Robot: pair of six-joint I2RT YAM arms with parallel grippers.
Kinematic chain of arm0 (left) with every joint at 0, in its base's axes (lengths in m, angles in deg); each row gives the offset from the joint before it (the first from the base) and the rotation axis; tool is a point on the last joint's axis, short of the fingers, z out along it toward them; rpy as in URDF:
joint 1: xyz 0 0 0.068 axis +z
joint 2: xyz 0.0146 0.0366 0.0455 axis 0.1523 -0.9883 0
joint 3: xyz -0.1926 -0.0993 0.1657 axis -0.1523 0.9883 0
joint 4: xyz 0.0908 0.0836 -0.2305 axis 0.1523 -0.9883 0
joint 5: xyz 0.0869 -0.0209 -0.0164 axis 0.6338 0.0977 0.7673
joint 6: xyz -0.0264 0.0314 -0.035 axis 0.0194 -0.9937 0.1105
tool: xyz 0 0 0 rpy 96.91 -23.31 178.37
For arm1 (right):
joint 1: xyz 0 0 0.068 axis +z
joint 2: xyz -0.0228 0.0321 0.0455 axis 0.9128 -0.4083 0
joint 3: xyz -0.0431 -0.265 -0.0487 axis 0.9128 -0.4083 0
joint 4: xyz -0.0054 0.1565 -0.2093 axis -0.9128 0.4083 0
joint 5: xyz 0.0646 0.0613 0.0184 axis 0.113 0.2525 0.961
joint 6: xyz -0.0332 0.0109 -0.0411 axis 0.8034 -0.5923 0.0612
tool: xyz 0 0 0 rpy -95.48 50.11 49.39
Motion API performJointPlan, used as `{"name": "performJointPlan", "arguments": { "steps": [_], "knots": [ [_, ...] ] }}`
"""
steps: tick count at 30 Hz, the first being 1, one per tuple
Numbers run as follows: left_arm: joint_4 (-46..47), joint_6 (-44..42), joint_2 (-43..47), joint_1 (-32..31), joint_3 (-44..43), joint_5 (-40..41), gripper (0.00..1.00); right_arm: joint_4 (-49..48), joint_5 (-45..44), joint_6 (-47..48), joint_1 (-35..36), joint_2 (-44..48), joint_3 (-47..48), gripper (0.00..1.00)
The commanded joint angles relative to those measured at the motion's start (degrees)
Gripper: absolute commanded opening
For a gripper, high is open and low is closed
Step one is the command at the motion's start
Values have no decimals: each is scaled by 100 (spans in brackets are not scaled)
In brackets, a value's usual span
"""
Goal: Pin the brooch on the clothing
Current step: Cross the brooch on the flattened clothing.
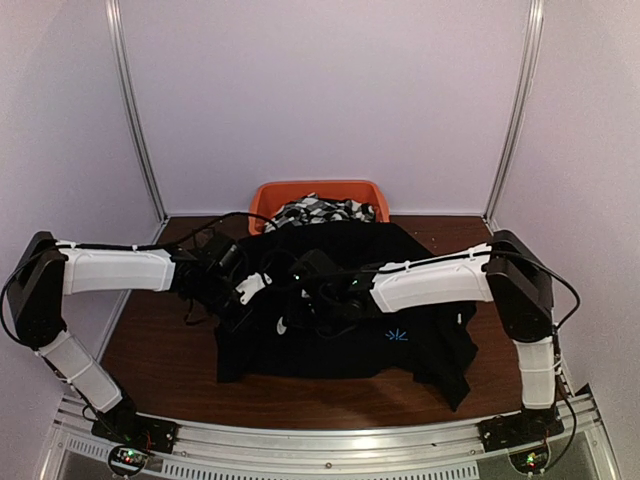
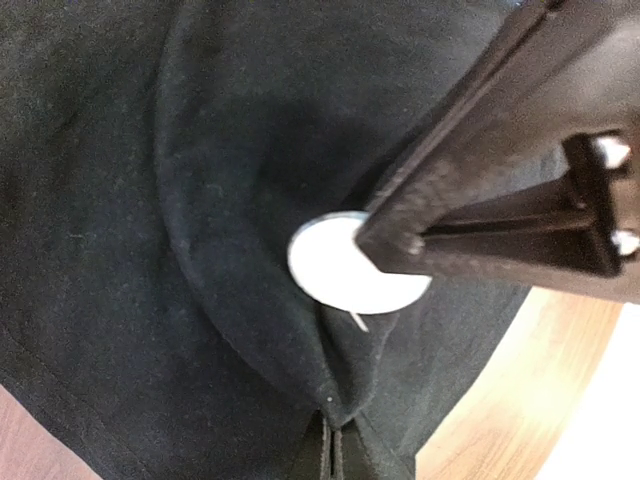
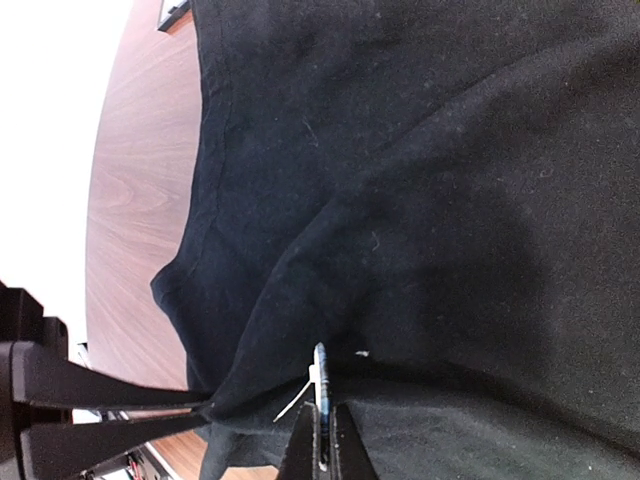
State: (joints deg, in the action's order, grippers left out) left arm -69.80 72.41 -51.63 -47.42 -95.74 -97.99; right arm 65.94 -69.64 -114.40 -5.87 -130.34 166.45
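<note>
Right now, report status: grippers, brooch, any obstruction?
Left gripper shut on fold of plain black shirt. Right gripper shut on round white brooch, at the fold. Nothing blocking.

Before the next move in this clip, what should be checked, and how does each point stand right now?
1. Right gripper shut on the brooch: ok.
2. Left gripper pinching a fold of the shirt: ok.
3. Brooch held at that fold, just beyond the left fingers: ok.
4. Pin open and sticking out from the brooch: ok.
5. Pin tip through the fabric: cannot tell.
6. Rest of the shirt lying spread on the table: ok.
</note>
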Motion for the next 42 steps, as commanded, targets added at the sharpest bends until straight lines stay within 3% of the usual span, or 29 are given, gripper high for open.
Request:
{"name": "performJointPlan", "arguments": {
  "steps": [1, 32, 42],
  "knots": [
    [152, -35, 124, -81, 36, -147, 0, 55, -209, -122, -17, -173, 205, 0],
    [160, 9, -137, -81, -43, -94, 0, 242, -288, 330, 161, -291, 402, 0],
    [277, 58, -54, -81, 18, -151, 0, -679, -159, 63, 175, -4, -338, 0]
  ]
}}
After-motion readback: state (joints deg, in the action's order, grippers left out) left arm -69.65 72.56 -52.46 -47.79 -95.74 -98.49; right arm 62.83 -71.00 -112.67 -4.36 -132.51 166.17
